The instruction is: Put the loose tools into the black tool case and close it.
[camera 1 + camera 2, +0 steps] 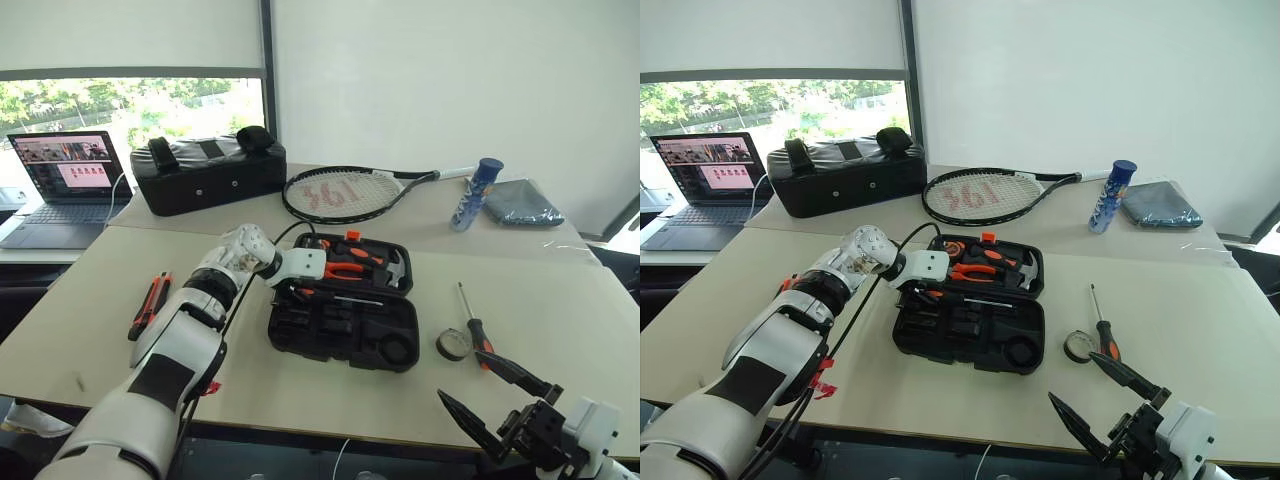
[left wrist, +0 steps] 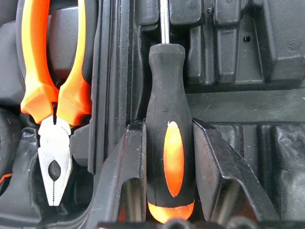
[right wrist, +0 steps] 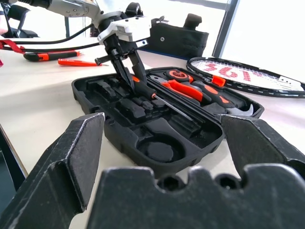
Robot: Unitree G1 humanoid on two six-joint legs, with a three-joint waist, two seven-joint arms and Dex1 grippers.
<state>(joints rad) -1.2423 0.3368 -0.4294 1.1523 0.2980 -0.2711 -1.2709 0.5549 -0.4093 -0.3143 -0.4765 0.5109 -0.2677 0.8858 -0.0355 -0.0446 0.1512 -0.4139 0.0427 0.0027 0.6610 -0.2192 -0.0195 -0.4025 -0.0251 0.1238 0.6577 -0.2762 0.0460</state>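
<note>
The black tool case (image 1: 330,338) lies open at the table's middle, with orange-handled pliers (image 2: 52,90) and a hammer (image 1: 395,270) seated in its far half. My left gripper (image 2: 167,129) points down into the case, shut on a black-and-orange screwdriver (image 2: 169,157) whose shaft lies along a moulded slot. To the case's right, a second screwdriver (image 1: 475,332) and a small dark tape roll (image 1: 453,344) lie loose. An orange-and-black utility knife (image 1: 150,303) and a slim orange screwdriver (image 3: 78,62) lie left of the case. My right gripper (image 1: 475,378) hangs open near the table's front right edge, holding nothing.
At the back stand a black padded bag (image 1: 208,172), a tennis racket (image 1: 345,190), a blue can (image 1: 475,193) and a folded blue cloth (image 1: 520,203). An open laptop (image 1: 65,185) sits far left. Bare tabletop lies in front of the case.
</note>
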